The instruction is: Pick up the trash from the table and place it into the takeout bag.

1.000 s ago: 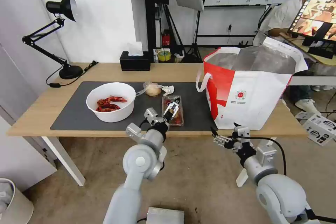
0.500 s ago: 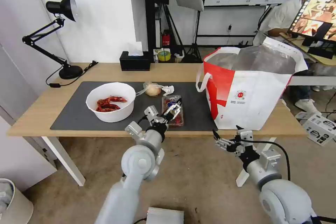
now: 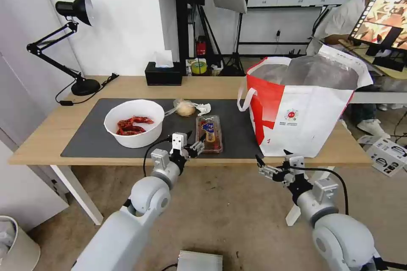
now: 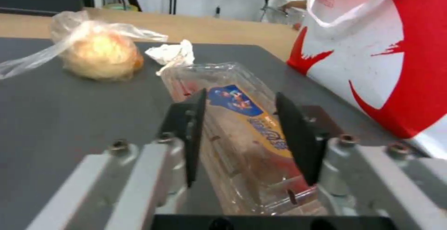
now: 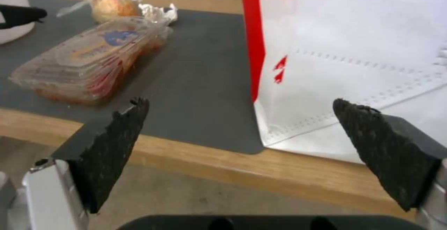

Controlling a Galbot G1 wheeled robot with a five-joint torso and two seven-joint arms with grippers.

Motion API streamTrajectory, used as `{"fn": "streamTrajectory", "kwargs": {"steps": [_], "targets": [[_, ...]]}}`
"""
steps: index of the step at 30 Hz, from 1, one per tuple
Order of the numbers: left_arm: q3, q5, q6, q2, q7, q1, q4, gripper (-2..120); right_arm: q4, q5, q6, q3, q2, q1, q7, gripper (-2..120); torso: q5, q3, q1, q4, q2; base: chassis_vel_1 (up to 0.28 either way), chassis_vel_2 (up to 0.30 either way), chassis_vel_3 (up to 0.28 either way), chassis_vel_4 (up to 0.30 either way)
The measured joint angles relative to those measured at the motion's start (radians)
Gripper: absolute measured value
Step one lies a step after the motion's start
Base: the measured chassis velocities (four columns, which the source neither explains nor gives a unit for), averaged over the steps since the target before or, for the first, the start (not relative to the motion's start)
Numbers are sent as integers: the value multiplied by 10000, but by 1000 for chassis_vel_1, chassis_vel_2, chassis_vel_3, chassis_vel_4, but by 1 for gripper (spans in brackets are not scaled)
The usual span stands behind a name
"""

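Clear plastic tray (image 3: 209, 133) sits beyond the left gripper's (image 3: 198, 145) closing jaws; right gripper (image 3: 265, 165) waits, spread.

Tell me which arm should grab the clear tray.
Left. The left gripper is closing by the tray's near end. The right gripper hangs off the table edge, by the bag.

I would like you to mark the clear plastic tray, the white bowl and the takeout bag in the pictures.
clear plastic tray (image 4: 242, 118), left wrist view, on the labelled lid.
white bowl (image 3: 140, 139), head view, on the near outer wall.
takeout bag (image 3: 313, 114), head view, on the white front panel.
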Motion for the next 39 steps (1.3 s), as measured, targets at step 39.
{"fn": "streamTrajectory", "kwargs": {"steps": [39], "targets": [[1246, 149, -976, 850, 878, -763, 935, 0, -1080, 4964, -227, -1233, -122, 1703, -19, 100, 0, 0, -1, -1, 1, 0, 0, 0, 0]]}}
